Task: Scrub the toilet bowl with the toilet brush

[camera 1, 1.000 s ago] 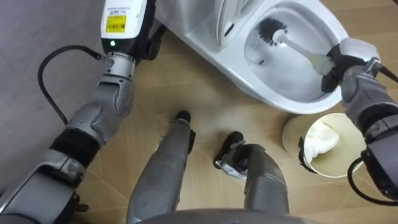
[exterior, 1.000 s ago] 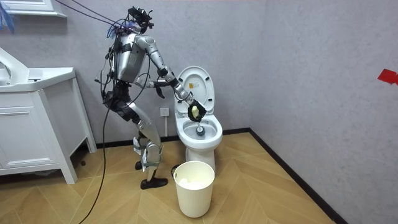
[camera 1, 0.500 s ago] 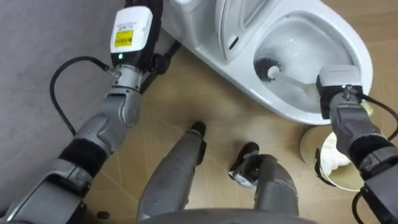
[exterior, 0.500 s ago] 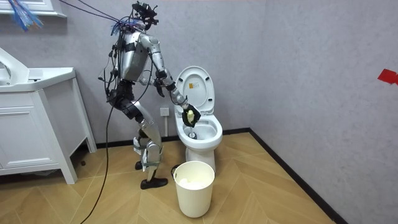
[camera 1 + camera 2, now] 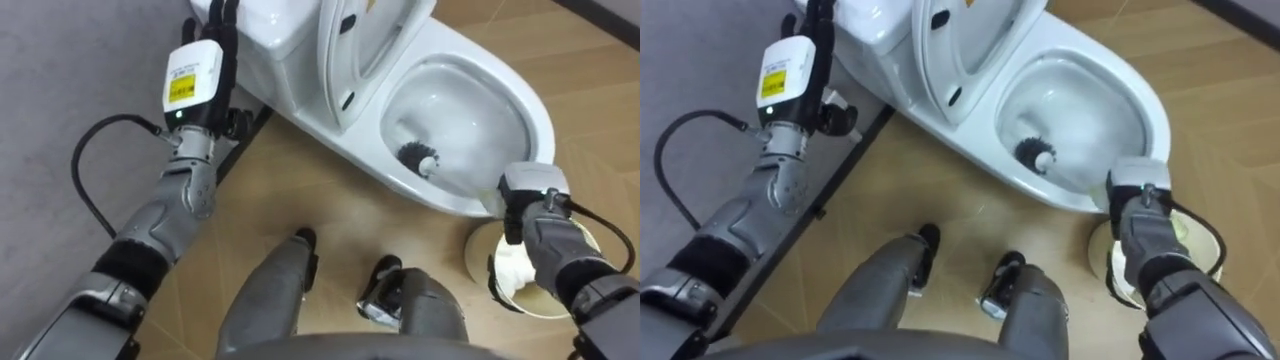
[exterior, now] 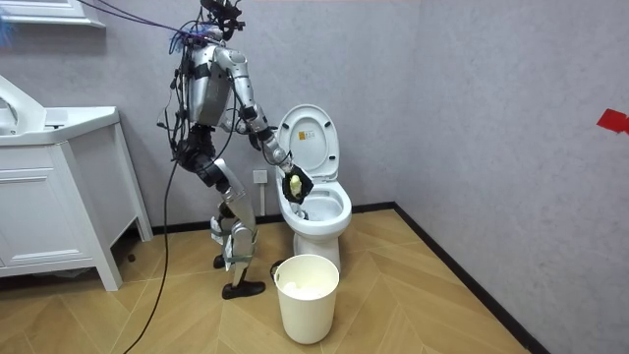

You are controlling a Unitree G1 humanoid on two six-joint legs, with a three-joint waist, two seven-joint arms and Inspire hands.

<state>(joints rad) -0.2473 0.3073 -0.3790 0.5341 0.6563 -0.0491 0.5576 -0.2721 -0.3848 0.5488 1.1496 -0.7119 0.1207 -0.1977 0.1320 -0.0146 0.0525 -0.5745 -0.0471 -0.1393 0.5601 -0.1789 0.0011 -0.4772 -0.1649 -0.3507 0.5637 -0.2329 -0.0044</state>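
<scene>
The white toilet point(image 5: 537, 100) stands open, its seat and lid point(image 5: 362, 40) raised. A toilet brush with a black head point(image 5: 418, 158) rests low on the near left wall of the bowl. Its white handle runs back to my right hand point(image 5: 535, 205), which is shut on it at the bowl's near rim, back of the hand toward me. My left hand point(image 5: 200, 80) reaches up beside the tank, its fingers straight and holding nothing. In the room view I stand bent over the toilet point(image 6: 316, 206) from the room view's left, right hand point(image 6: 295, 184) at the bowl.
A cream waste bin point(image 5: 520, 285) with white paper inside stands on the wood floor just below the bowl, close under my right forearm. A grey wall is on my left. A white vanity cabinet point(image 6: 59, 187) stands at the room view's left.
The brush head has swept from the far side of the bowl to its near left wall, and my right hand has drawn back to the near rim. The head camera shifted too.
</scene>
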